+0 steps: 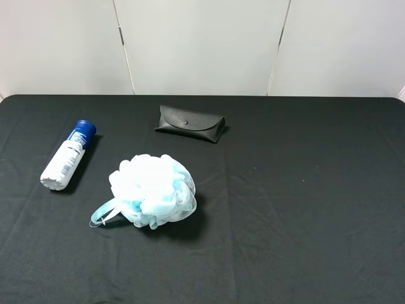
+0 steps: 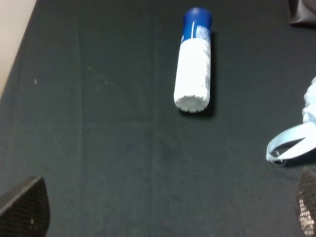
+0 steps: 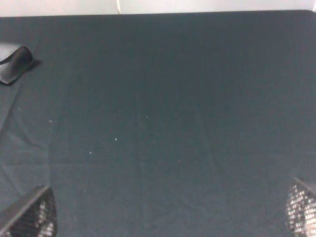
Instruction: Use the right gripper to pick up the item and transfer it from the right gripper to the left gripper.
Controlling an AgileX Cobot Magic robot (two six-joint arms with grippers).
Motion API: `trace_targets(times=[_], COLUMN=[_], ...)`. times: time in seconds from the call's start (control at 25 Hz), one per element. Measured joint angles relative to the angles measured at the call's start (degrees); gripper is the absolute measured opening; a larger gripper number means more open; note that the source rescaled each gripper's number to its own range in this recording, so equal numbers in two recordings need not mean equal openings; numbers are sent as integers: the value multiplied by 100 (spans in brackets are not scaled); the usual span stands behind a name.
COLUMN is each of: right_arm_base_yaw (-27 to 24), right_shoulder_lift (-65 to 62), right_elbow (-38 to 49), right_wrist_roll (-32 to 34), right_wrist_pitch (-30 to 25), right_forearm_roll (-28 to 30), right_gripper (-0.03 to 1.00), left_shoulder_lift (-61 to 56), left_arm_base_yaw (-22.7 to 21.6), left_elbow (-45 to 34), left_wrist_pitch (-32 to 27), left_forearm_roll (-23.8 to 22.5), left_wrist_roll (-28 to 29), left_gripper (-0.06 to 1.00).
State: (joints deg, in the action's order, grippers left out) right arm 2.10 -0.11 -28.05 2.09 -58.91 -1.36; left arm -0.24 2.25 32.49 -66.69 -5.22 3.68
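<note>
One can (image 1: 67, 156), one sponge (image 1: 153, 189) and one case (image 1: 190, 123) are counted. Three things in all are seen.

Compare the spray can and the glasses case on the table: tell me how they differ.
The spray can is a slim white cylinder with a blue cap; the glasses case is flat and all black. The can lies near the table's left edge, pointing away from the camera; the case lies crosswise nearer the back middle. Both rest untouched on the black table.
</note>
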Motion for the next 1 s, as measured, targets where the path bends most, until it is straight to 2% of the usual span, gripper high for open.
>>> trace_targets(times=[0.36,0.68,1.0], right_arm_base_yaw=[0,0,0], right_shoulder_lift=[0,0,0], right_elbow=[0,0,0], right_wrist_roll=[0,0,0], right_wrist_pitch=[0,0,0], right_forearm_roll=[0,0,0], right_gripper=[100,100,100], left_shoulder_lift=[0,0,0], left_arm_base_yaw=[0,0,0], left_elbow=[-198,-399,-422], left_wrist_pitch=[40,562,582], left_forearm_roll=[21,49,364], left_wrist_roll=[76,76,-268], left_gripper=[100,100,100])
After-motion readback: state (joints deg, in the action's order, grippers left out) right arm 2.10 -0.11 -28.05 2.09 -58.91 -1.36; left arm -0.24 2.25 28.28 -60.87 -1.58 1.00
